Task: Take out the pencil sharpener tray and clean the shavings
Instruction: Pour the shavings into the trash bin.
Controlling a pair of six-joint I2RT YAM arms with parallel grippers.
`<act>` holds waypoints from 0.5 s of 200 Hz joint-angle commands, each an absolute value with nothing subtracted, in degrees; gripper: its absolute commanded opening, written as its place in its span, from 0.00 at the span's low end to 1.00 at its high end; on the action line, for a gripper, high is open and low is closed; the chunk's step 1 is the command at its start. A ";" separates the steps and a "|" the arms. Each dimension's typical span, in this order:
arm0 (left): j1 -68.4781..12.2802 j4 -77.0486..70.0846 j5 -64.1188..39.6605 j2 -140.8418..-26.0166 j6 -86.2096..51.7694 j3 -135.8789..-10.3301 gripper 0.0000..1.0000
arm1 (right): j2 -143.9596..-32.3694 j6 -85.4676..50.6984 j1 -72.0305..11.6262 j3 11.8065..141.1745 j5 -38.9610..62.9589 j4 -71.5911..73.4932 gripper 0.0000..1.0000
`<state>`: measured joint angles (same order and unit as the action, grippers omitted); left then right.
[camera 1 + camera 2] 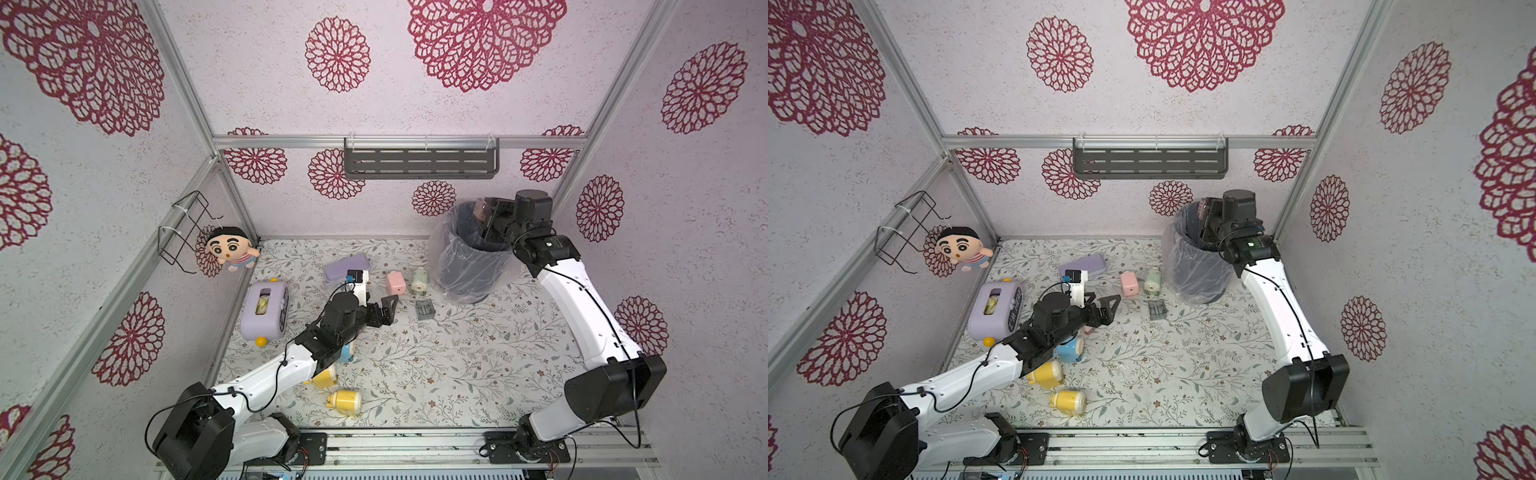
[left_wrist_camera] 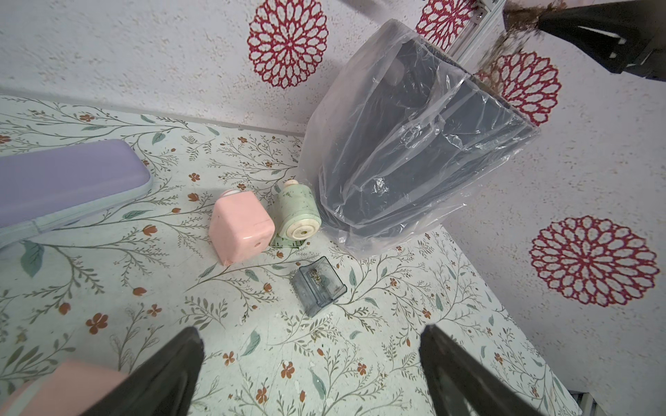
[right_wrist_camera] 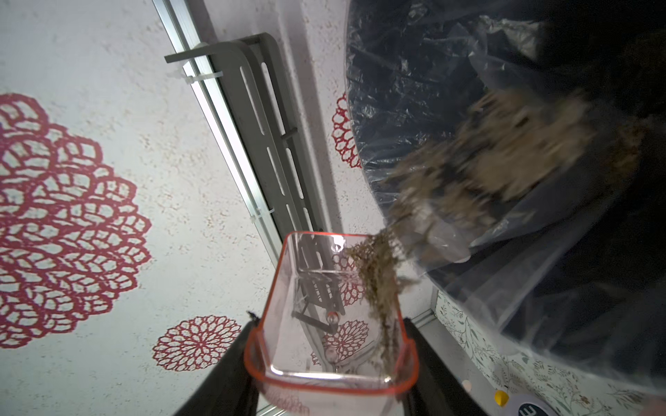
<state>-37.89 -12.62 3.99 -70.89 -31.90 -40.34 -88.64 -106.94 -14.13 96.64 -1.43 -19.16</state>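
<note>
My right gripper is shut on a clear, red-rimmed pencil sharpener tray, tipped over the rim of the plastic-lined dark bin at the back right. Tan-brown shavings slide along one tray wall and fall blurred into the bin. In the left wrist view the shavings drop from the right gripper. My left gripper hangs open and empty over the mat, short of a pink sharpener and a grey tray. Both top views show the left gripper.
A green sharpener lies beside the pink one, close to the bin. A purple case, a purple box sharpener, and blue and yellow sharpeners sit at the left. A grey shelf hangs on the back wall.
</note>
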 commanded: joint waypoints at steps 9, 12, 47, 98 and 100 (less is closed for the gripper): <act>-38.50 -13.54 4.83 -71.14 -31.34 -39.64 0.97 | -87.01 -111.15 -15.32 93.93 -3.88 -13.46 0.44; -38.50 -13.47 4.83 -71.11 -31.33 -39.64 0.97 | -86.87 -111.11 -15.30 93.49 -4.03 -13.11 0.44; -38.54 -13.40 4.83 -70.94 -31.29 -39.73 0.98 | -86.17 -111.54 -15.38 90.53 -3.69 -11.06 0.44; -38.58 -14.10 5.35 -70.33 -31.45 -39.05 0.97 | -84.51 -109.85 -15.46 91.68 -3.82 -11.04 0.44; -38.58 -14.12 5.29 -70.25 -31.46 -38.96 0.97 | -84.30 -109.90 -15.47 91.23 -3.79 -10.82 0.44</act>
<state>-38.00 -12.62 4.60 -70.89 -31.90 -40.32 -88.51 -110.56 -15.22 91.02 -2.85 -14.04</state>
